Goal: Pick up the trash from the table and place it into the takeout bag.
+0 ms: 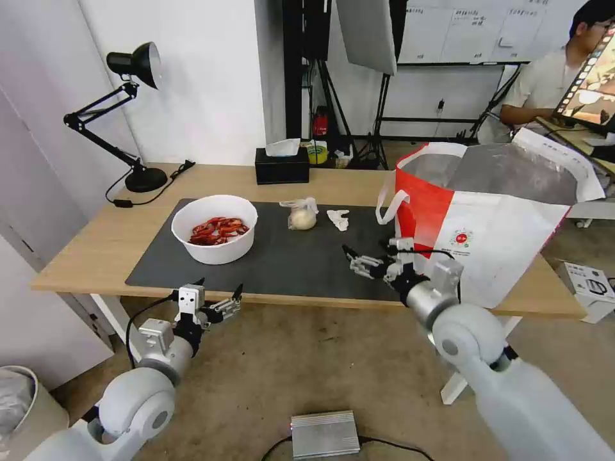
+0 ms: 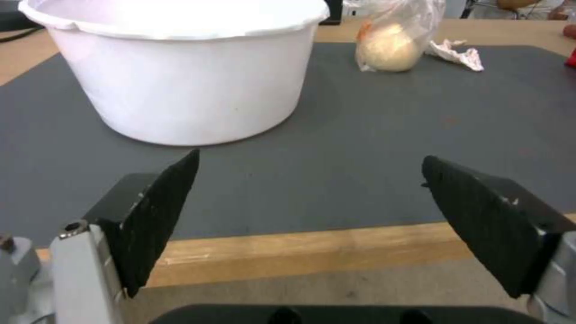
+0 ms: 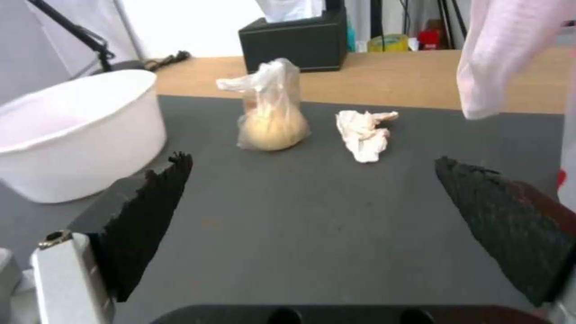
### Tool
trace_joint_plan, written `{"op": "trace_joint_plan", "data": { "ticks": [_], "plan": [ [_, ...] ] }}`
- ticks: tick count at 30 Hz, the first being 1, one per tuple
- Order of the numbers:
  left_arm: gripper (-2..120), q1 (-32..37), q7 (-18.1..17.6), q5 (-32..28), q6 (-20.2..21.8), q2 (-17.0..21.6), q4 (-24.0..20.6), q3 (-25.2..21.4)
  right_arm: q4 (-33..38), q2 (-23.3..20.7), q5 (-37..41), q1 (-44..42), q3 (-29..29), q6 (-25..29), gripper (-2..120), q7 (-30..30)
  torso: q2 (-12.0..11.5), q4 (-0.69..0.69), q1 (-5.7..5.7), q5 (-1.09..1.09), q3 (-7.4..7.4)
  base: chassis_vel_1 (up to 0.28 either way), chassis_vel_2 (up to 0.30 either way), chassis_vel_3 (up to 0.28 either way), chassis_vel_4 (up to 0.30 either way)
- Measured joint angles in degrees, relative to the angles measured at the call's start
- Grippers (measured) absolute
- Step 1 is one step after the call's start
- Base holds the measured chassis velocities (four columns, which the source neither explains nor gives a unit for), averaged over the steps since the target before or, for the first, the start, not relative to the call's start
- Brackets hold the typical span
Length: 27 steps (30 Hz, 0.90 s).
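On the dark grey mat (image 1: 282,259) of the table (image 1: 96,246) stands a white bowl (image 1: 214,228) holding red crayfish shells (image 1: 218,230). A small knotted clear bag (image 1: 303,214) and a crumpled tissue (image 1: 339,219) lie further right. The takeout bag (image 1: 493,218) stands open at the table's right end. My left gripper (image 1: 221,286) hovers open at the front table edge, below the bowl (image 2: 180,76). My right gripper (image 1: 366,248) is open over the mat's right part, facing the knotted bag (image 3: 270,117) and tissue (image 3: 365,130).
A black desk lamp (image 1: 131,109) and a black tissue box (image 1: 282,165) stand along the table's far side. On the floor lie a silver box (image 1: 325,434) in front, a white carton (image 1: 589,288) at right and a bin (image 1: 19,403) at left.
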Motion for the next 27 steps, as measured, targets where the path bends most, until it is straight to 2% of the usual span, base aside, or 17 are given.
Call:
{"op": "trace_joint_plan", "data": {
  "ticks": [5, 8, 9, 12, 18, 27],
  "plan": [
    [100, -0.05, -0.07, -0.11, 0.01, 0.03, 0.29, 0.01, -2.94, 2.26, -0.52, 3.95, -3.92, -1.06, 100, 3.26, 0.00, 0.01, 0.00, 0.00, 0.00, 0.000, 0.000, 0.000, 0.000],
    [100, 0.03, -0.11, -0.12, 0.02, -0.23, 0.60, 0.00, -4.90, 5.73, -2.27, 7.16, -8.56, -3.42, 100, 9.44, 0.00, 0.01, 0.00, -0.01, 0.00, 0.000, 0.000, 0.000, 0.000],
    [100, 0.03, -0.11, -0.12, 0.02, -0.23, 0.60, 0.00, -4.90, 5.73, -2.27, 7.16, -8.56, -3.42, 100, 9.44, 0.00, 0.01, 0.00, -0.01, 0.00, 0.000, 0.000, 0.000, 0.000],
    [100, 0.12, -0.21, -0.09, 0.02, -0.34, 0.81, 0.02, -6.22, 8.39, -6.56, 9.41, -12.35, -6.44, 100, 14.57, 0.00, 0.01, 0.00, -0.01, 0.00, 0.000, 0.000, 0.000, 0.000],
    [100, 0.16, -0.49, 0.00, 0.01, -0.57, 0.96, 0.11, -8.04, 9.45, -14.39, 12.82, -15.72, -8.85, 100, 17.62, 0.00, 0.01, 0.00, -0.01, 0.00, 0.000, 0.000, 0.000, 0.000],
    [100, -0.02, -0.57, 0.09, 0.01, -0.83, 1.42, 0.42, -11.16, 10.56, -14.61, 17.59, -17.38, -12.16, 100, 22.34, 0.01, 0.01, 0.00, 0.00, 0.00, 0.000, 0.000, 0.000, 0.000]
  ]
}}
